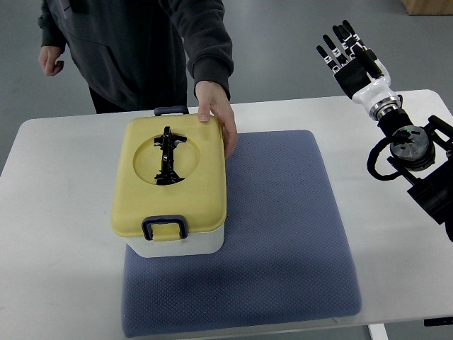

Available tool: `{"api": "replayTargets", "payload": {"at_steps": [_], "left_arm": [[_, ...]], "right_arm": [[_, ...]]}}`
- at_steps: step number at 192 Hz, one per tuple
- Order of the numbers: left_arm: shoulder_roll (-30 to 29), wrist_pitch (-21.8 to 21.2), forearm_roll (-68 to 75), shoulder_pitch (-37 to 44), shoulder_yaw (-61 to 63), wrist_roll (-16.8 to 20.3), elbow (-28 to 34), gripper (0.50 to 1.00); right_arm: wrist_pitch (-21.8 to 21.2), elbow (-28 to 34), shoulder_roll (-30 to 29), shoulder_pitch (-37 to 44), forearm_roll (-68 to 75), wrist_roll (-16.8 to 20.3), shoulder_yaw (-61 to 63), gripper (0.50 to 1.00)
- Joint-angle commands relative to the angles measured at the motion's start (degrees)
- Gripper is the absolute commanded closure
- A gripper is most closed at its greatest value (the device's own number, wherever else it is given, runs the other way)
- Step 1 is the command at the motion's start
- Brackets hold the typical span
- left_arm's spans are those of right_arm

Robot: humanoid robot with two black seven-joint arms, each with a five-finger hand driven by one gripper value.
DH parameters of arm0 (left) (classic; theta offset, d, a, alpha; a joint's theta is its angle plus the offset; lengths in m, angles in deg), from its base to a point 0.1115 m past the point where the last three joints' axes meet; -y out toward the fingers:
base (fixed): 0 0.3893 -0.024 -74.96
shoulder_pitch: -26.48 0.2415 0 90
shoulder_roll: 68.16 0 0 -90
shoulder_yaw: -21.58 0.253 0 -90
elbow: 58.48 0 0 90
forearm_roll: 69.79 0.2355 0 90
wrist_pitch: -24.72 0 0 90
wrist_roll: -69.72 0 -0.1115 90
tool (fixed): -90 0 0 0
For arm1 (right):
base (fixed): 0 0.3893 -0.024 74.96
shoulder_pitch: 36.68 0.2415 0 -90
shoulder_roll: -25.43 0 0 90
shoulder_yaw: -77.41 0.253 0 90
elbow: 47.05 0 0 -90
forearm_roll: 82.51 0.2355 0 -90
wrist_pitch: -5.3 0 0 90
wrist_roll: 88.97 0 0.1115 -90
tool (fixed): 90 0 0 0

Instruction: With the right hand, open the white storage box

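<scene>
A white storage box (185, 244) with a pale yellow lid (170, 180) rests on the left part of a blue-grey mat (283, 234). A black handle (167, 157) lies folded in the lid's round recess. Dark blue latches sit at the near edge (164, 227) and the far edge (171, 110). My right hand (349, 55) is raised at the far right, well away from the box, its fingers spread and holding nothing. My left arm does not show.
A person in a dark hoodie stands behind the white table (64, 212); one hand (218, 113) rests on the box's far right corner, the other hand (51, 62) hangs at far left.
</scene>
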Motion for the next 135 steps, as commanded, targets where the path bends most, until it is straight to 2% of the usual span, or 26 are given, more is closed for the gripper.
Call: {"api": "replayTargets", "payload": {"at_steps": [1,101,117,135], "left_arm": [[0.0,0.1,0.0,0.0,0.0,0.0,0.0,0.5],[0.0,0.0,0.0,0.0,0.1,0.0,-0.2,0.5],[0.0,0.0,0.0,0.1,0.1,0.0,-0.2,0.5],[0.0,0.1,0.0,0.0,0.1,0.0,-0.2,0.5]], "right_arm": [[0.0,0.0,0.0,-0.1,0.0,0.0,0.0,0.57],[-0.6,0.0,0.2,1.9,-3.5,0.0,0.0,0.57],[-0.8,0.1,0.3,3.9,-8.1,0.4,-0.4,0.57],[-1.9,0.4,1.1,7.6,-19.6,2.0,-2.1,0.57]]}}
